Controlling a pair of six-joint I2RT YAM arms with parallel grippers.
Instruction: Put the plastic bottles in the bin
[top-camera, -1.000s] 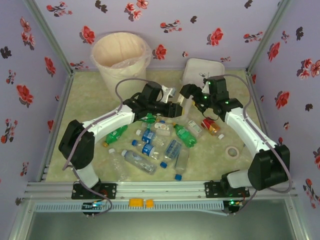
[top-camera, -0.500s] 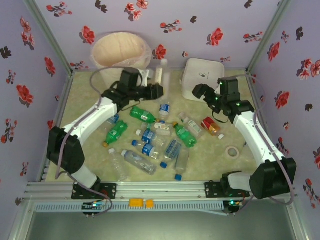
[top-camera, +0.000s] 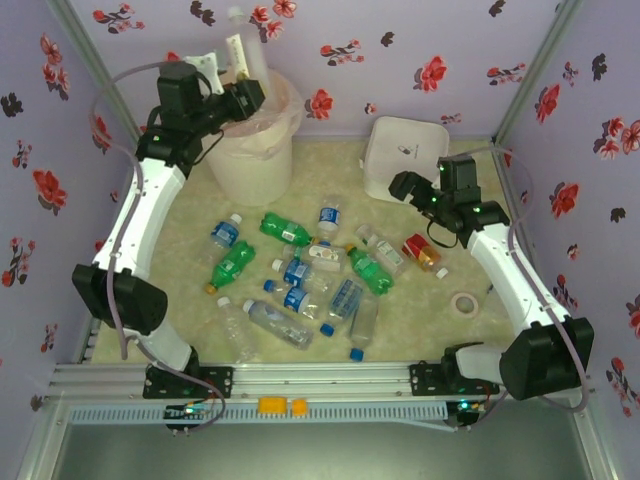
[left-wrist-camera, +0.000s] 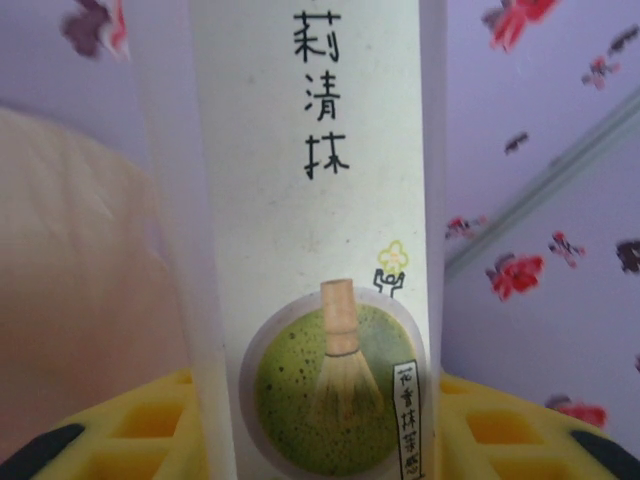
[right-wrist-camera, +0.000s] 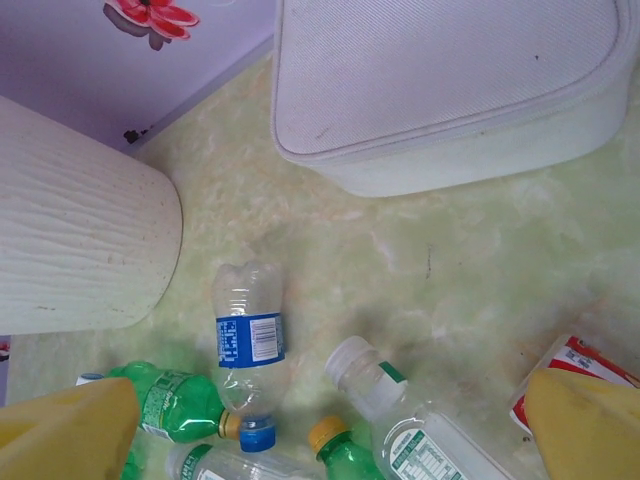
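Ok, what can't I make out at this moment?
- Bin contents: top view, the left hand and its bottle cover most of the mouth.
- That bottle's ends: left wrist view, cut off top and bottom.
- Red-labelled bottle: right wrist view, mostly behind a finger of the right hand and the right edge.
- Loose bottles, their labels: top view, too small to read.

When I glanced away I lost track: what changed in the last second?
The left pincer carried the white matcha-label bottle from the pile up and back, now above the bin. The right pincer drew back slightly toward the white lidded box. The other bottles stayed put.
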